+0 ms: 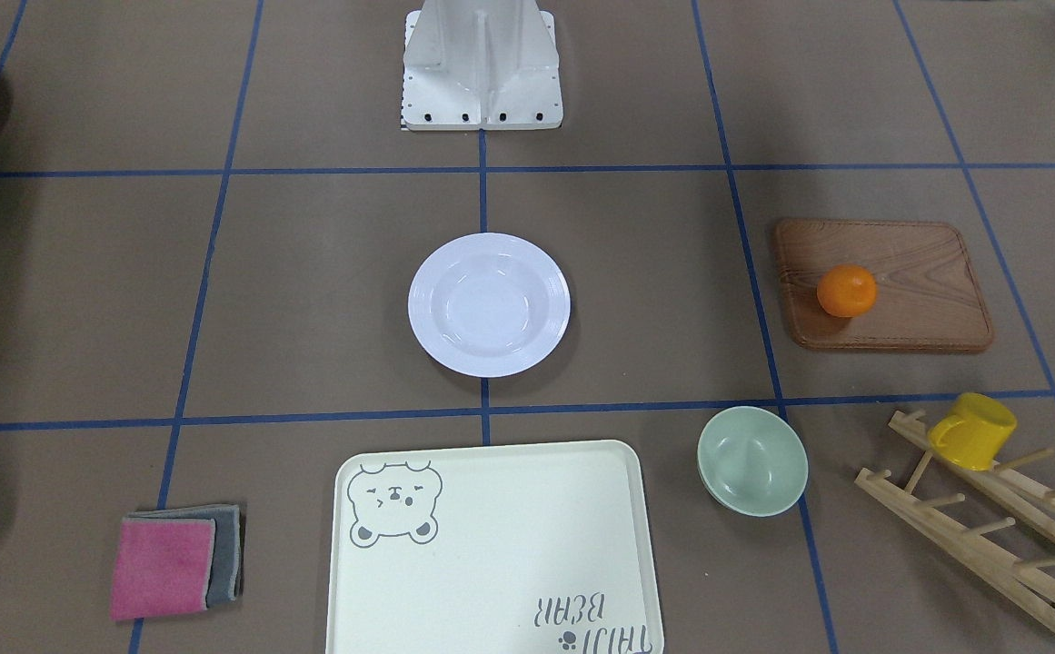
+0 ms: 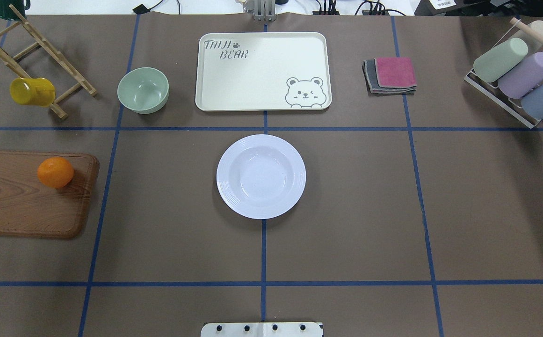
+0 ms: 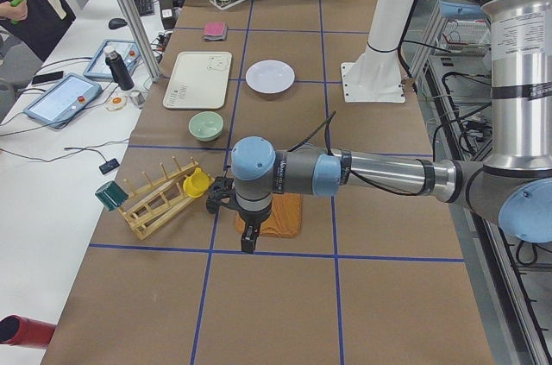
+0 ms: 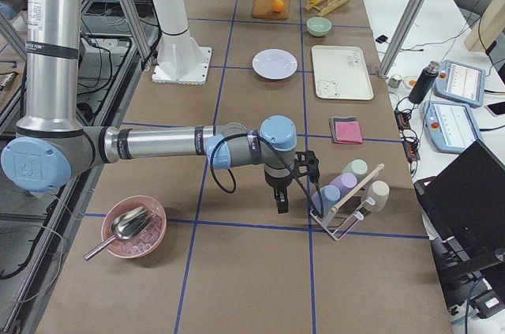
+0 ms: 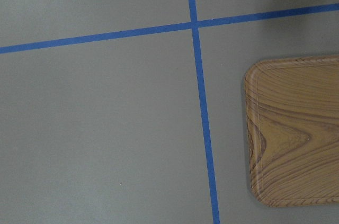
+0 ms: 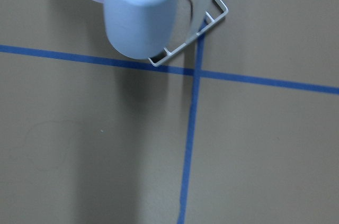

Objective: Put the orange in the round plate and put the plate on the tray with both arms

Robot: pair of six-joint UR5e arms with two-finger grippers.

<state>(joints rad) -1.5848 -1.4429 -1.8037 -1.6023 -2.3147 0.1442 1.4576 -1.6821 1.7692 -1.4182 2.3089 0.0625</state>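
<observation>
Tabletop point(image 2: 346, 210) lies bare around the round plate point(image 2: 225, 176), centred before the base point(image 2: 262, 329), probably for an even reach from both sides. To the robot's left, the orange point(image 2: 55, 172) rests on the wooden board point(image 2: 14, 206), near the left hand point(image 3: 248, 229). The right hand point(image 4: 282, 197) hangs well apart at the other end. Whether either is spread, I cannot tell. Farther, the tray point(image 2: 262, 70) waits just beyond the plate.

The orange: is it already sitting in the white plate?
No, the orange rests on the wooden board off to the side, and the round plate holds nothing.
</observation>
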